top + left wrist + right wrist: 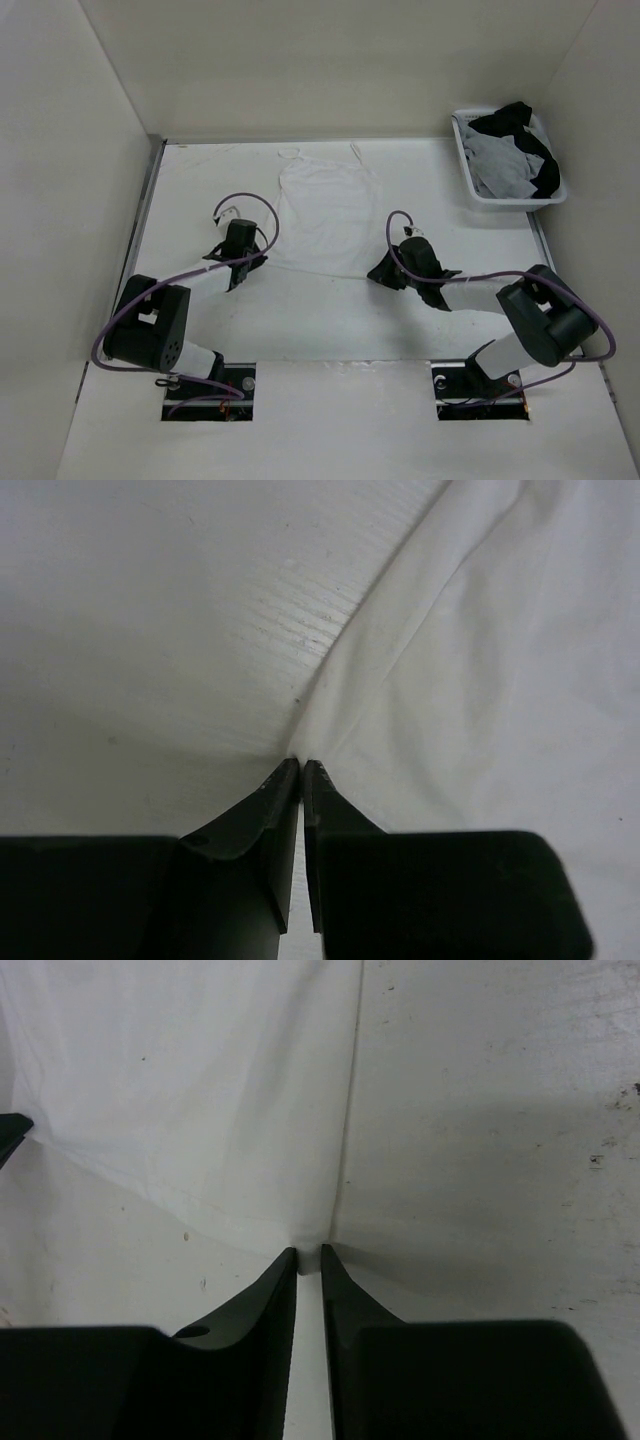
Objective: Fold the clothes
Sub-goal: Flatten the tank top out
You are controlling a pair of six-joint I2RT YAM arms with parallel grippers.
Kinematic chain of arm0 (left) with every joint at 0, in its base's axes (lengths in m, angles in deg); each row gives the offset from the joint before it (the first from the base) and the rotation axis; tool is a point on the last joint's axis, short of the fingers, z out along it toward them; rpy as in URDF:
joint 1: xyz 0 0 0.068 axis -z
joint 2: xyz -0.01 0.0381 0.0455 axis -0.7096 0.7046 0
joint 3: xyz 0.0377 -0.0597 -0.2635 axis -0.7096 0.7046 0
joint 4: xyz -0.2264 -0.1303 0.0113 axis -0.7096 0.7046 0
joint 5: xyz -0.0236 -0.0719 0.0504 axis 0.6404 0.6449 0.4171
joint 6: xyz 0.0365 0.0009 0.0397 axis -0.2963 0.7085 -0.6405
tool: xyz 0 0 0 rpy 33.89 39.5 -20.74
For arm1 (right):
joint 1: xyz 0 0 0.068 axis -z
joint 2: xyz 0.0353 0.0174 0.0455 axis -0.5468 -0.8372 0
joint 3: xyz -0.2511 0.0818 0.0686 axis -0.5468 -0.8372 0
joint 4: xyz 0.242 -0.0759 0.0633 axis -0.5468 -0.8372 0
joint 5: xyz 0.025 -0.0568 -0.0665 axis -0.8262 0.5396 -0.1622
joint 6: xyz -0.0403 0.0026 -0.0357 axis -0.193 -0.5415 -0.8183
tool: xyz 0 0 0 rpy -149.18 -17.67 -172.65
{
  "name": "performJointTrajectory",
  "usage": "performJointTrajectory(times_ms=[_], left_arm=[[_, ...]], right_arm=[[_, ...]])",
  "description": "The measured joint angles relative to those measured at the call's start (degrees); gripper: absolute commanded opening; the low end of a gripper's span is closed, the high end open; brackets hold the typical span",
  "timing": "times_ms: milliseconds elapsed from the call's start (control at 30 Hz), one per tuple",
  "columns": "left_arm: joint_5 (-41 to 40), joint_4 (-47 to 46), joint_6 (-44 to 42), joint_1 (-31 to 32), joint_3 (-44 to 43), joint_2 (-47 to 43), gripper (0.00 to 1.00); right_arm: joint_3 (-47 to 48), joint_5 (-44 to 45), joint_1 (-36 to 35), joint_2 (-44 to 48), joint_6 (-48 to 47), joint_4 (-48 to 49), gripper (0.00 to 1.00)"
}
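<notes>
From above, a thin white sleeveless top point(325, 215) with narrow shoulder straps lies spread flat on the white tabletop point(330, 320), straps toward the far wall and hem toward the arms. The left hand point(255, 256) sits low at the near left corner of the hem, and the right hand point(382, 272) sits low at the near right corner, so the two are at either end of the hem with the fabric between them. Looping purple cables point(245, 200) run along both black arms. In the far right corner stands a white plastic basket point(470, 185) holding a crumpled grey garment point(500, 165) and a black garment point(530, 140), well apart from the top. In the left wrist view, the left hand point(301, 766) has its two dark fingers point(270, 810) drawn almost together, only a thin slit between them, pinching the corner of the top point(480, 680), which fans out to the right over the finely ribbed tabletop point(150, 630). In the right wrist view, the right hand point(309, 1251) is closed nearly as far, a small tuck of the top point(200, 1080) caught between its tips; the fabric spreads up and left, the speckled tabletop point(500, 1110) lies bare to the right, and creases run from the pinched corner.
</notes>
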Motion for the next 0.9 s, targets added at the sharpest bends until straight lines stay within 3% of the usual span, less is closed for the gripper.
performJointTrajectory(times_ms=[367,467,600,767,900], left_arm=[[0.24,1.20,0.66,0.24,0.98,-5.77,0.00],[0.15,3.96,1.49,1.20,0.98,-12.90,0.00],[0.07,10.21,2.49,2.89,-1.27,-24.48,0.00],[-0.76,20.46,3.32,5.07,-12.07,-36.52,0.00],[-2.47,25.97,3.34,7.52,-24.39,-42.25,0.00]], right_arm=[[-0.17,1.64,-0.13,3.19,-0.66,0.15,0.05],[-0.39,2.56,-0.94,11.21,-1.66,-3.89,0.05],[1.46,4.96,-3.61,29.14,-4.24,-14.60,0.05],[14.67,11.19,-8.85,46.49,-8.90,-31.50,0.05],[26.95,16.85,-14.69,51.63,-11.91,-39.76,0.05]])
